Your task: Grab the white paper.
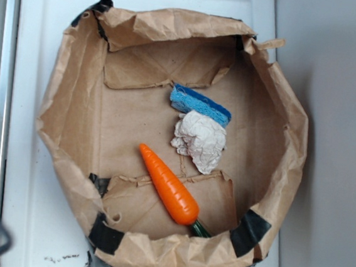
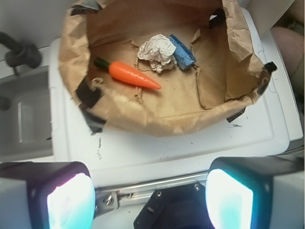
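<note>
The pincer [image 2: 150,195] hangs open and empty outside the bag [image 2: 157,125]. The paper [image 1: 200,141] lies inside, touching the sponge [image 1: 200,104], near the carrot [image 1: 168,185]. Approach step: next, reach over the rim and descend.

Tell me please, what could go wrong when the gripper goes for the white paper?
1. The white paper touches the blue sponge, so the open gripper may pinch both.
2. The carrot lies close and could be knocked.
3. The brown paper bag has raised walls that the arm might catch.
</note>
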### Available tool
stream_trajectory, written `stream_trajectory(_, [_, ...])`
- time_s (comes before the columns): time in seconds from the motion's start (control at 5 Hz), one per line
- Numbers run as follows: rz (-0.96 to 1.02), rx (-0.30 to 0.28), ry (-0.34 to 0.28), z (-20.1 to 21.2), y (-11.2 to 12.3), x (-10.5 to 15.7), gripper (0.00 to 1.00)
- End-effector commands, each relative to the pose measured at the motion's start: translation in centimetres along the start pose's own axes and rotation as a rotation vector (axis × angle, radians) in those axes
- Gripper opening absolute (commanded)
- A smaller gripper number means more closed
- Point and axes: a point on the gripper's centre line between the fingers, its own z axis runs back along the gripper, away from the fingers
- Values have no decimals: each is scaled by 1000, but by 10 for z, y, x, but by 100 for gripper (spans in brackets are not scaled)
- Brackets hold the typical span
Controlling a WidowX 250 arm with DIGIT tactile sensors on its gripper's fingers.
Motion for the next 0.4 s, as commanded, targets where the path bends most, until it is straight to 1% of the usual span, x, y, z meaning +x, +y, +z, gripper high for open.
stream_trajectory(0.0, [-9, 1, 11, -23, -8, 58, 100])
stream_trajectory(0.2, [21, -14, 35, -36, -15, 81, 100])
